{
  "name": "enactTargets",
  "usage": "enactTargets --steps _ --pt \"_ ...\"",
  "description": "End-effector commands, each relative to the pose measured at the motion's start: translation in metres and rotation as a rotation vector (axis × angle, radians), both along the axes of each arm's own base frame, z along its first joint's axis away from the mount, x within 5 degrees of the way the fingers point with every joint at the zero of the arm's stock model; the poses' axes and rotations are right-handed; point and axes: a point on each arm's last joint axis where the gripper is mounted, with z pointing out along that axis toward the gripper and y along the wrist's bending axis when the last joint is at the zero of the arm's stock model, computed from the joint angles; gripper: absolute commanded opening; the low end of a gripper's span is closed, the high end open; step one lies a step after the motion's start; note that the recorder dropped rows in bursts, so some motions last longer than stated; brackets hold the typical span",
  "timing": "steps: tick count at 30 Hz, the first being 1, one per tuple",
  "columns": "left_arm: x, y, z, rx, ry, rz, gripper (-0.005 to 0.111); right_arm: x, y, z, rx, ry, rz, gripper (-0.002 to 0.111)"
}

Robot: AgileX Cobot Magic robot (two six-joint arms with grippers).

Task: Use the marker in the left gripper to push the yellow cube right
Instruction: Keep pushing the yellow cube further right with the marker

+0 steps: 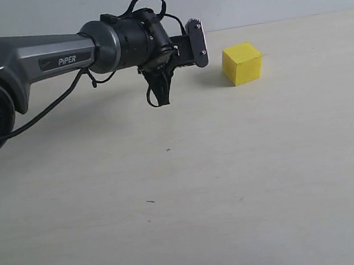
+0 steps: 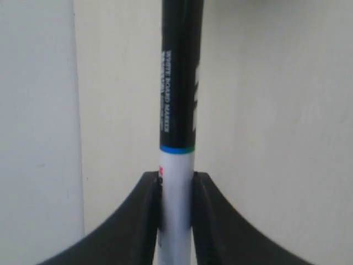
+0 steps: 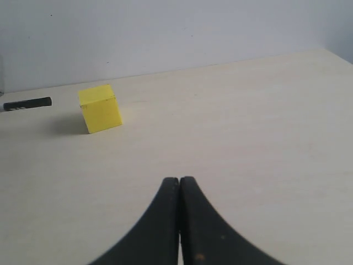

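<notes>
If aiming off-centre, expect the yellow cube, resting on the table near the tip of the marker but untouched, to spin rather than slide. Mind slippage in the left claw, clamped on the white barrel. Right claw pressed together, holding nothing.

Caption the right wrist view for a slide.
Right pincer shut and empty; marker tip just short of the yellow cube.

Matt yellow cube; glossy marker, probably plastic; smooth pale table.
</notes>
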Motion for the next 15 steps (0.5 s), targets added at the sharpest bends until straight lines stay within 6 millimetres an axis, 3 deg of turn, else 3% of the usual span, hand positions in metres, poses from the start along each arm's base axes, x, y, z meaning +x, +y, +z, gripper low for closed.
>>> enactTargets --steps 1,4,7,15 --pt "0.001 -0.005 -0.013 -0.045 0.001 0.002 0.0 0.0 0.0 -0.001 -0.001 -0.004 -0.004 0.0" --pt "0.003 -0.011 -0.024 -0.041 -0.011 0.01 0.0 0.0 0.0 -0.001 -0.001 -0.004 -0.004 0.0" --pt "0.005 -0.03 -0.026 -0.098 -0.033 0.05 0.0 0.0 0.0 -0.001 -0.001 -0.004 -0.004 0.0" --pt "0.005 -0.033 -0.028 -0.024 -0.067 0.123 0.0 0.0 0.0 -0.001 -0.001 -0.004 -0.004 0.0"
